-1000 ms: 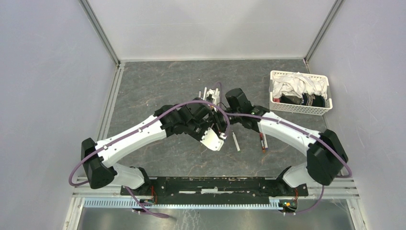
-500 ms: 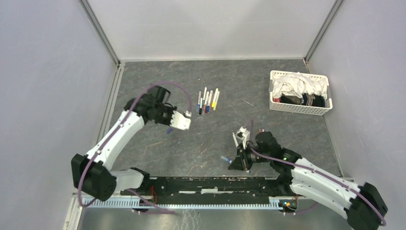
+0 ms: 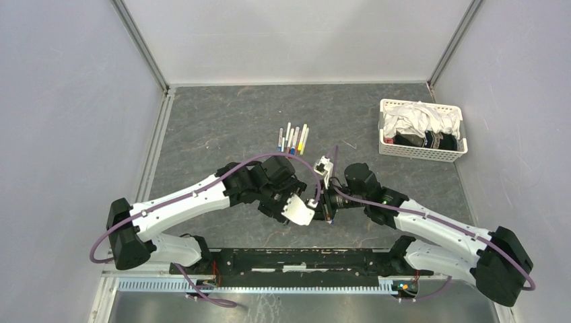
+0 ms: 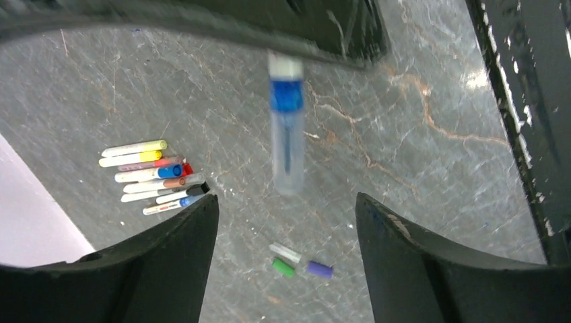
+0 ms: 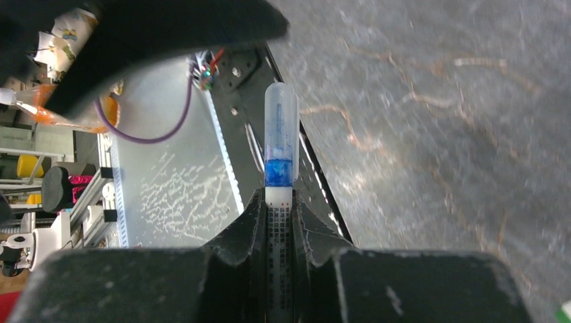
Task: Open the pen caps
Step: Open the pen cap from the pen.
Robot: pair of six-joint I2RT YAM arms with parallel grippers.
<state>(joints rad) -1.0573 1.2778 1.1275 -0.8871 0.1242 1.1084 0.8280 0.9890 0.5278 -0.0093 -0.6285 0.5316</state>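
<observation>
Clamping a blue pen (image 5: 279, 229) by its white barrel above the counter (image 5: 471, 101), the right tool (image 5: 279, 200) offers its probably light, stiff, slippery-looking clear cap (image 5: 281, 128) to the wide-apart left tool (image 4: 286, 202), best pinched squarely mid-cap.

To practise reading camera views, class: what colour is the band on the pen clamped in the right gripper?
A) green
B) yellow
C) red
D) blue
D: the right wrist view shows the pen in the right gripper with a blue band below its clear cap.
</observation>
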